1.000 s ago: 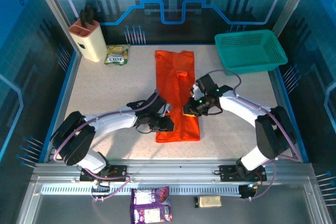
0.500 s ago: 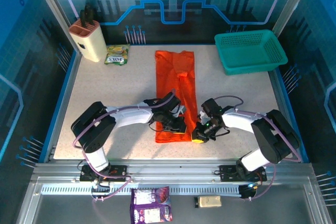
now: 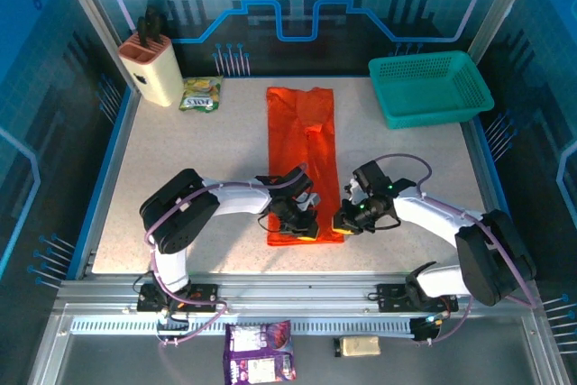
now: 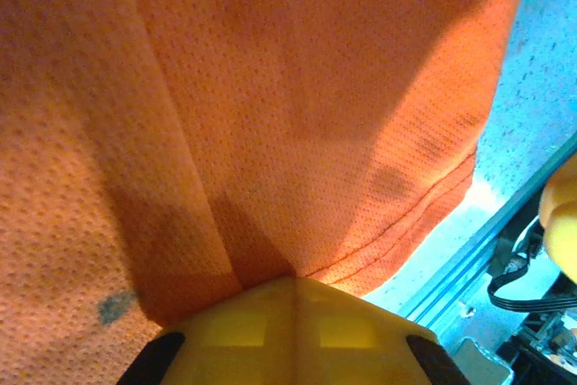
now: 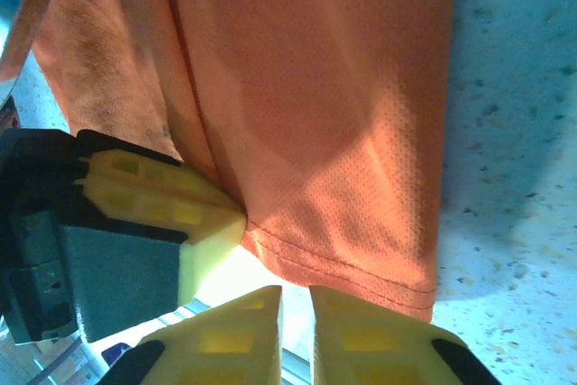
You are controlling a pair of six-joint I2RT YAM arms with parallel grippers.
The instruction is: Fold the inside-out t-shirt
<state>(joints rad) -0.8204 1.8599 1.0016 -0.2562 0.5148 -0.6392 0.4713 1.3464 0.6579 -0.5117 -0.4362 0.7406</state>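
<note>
Orange t-shirt (image 3: 302, 128) lies between snack packet (image 3: 200, 94) and teal basket (image 3: 431, 87), touching neither.

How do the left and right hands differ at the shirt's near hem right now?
Left hand sits over the t-shirt, shut with cloth pinched in its fingers; right hand sits beside the hem's right corner, fingers nearly together, grip unclear. Both are at the near hem.

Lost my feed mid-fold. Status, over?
Left end effector shut, pinching t-shirt at near hem. Right end effector nearly closed at same hem, grip unclear. Garment flat, long strip. Basket well apart.
</note>
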